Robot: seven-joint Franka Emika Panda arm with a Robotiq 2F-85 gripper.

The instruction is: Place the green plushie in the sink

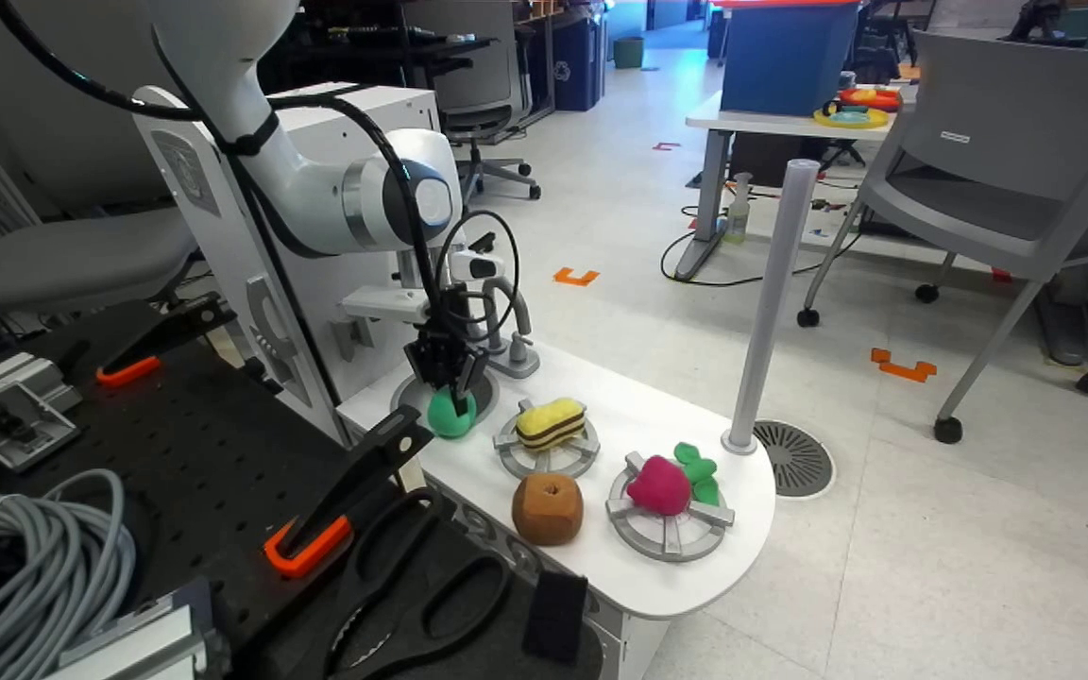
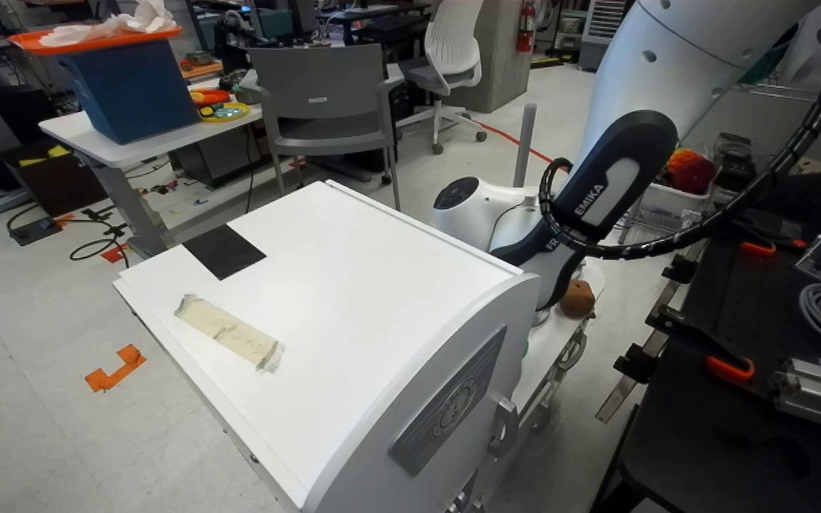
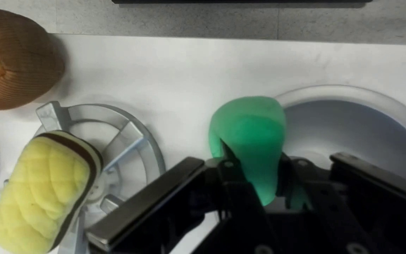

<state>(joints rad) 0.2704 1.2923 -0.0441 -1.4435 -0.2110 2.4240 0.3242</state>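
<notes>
The green plushie (image 1: 449, 417) is soft and rounded. My gripper (image 1: 458, 400) is shut on it, pointing down. In the wrist view the plushie (image 3: 254, 130) is squeezed between the two black fingers of the gripper (image 3: 255, 157). The round grey sink (image 3: 344, 92) lies to the right there, and the plushie overlaps its left edge. In an exterior view the sink (image 1: 489, 397) shows behind the plushie, partly hidden by the gripper. How high the plushie is above the sink rim I cannot tell. In an exterior view the arm and the white cabinet hide the gripper.
A yellow striped plushie (image 1: 551, 424) lies on a grey burner (image 1: 549, 463). A brown plushie (image 1: 547, 509) stands by the counter edge. A red plushie (image 1: 660, 486) with green leaves is on the far burner. A faucet (image 1: 512, 354) and tall cabinet (image 2: 353, 285) stand beside the sink.
</notes>
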